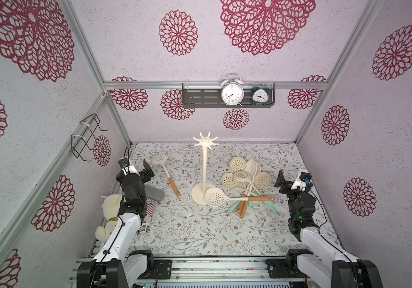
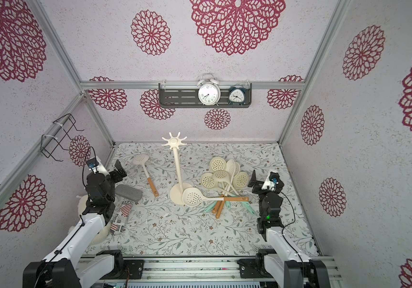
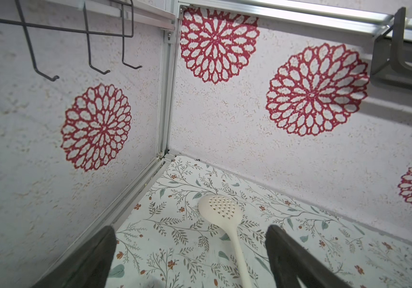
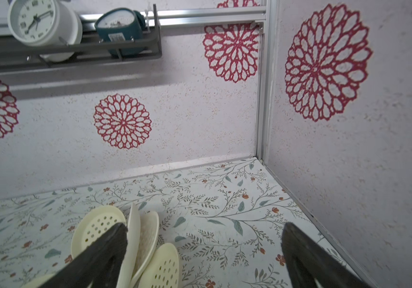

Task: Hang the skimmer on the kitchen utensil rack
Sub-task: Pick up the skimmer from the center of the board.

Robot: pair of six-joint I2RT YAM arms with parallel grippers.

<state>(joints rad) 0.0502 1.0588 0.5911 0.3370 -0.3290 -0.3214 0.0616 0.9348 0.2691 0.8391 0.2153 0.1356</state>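
The kitchen utensil rack, a cream stand with a star crown of bare hooks, rises mid-table. One cream skimmer with a wooden grip lies alone to its left. Another skimmer rests its head on the rack's base. Several more form a pile on the right. My left gripper hovers open just left of the lone skimmer. Beside the pile, my right gripper is open and holds nothing.
A black wire rack hangs on the left wall. A dark grey shelf on the back wall carries two alarm clocks. A plush toy, a grey pad and a flag-printed pouch lie by the left arm.
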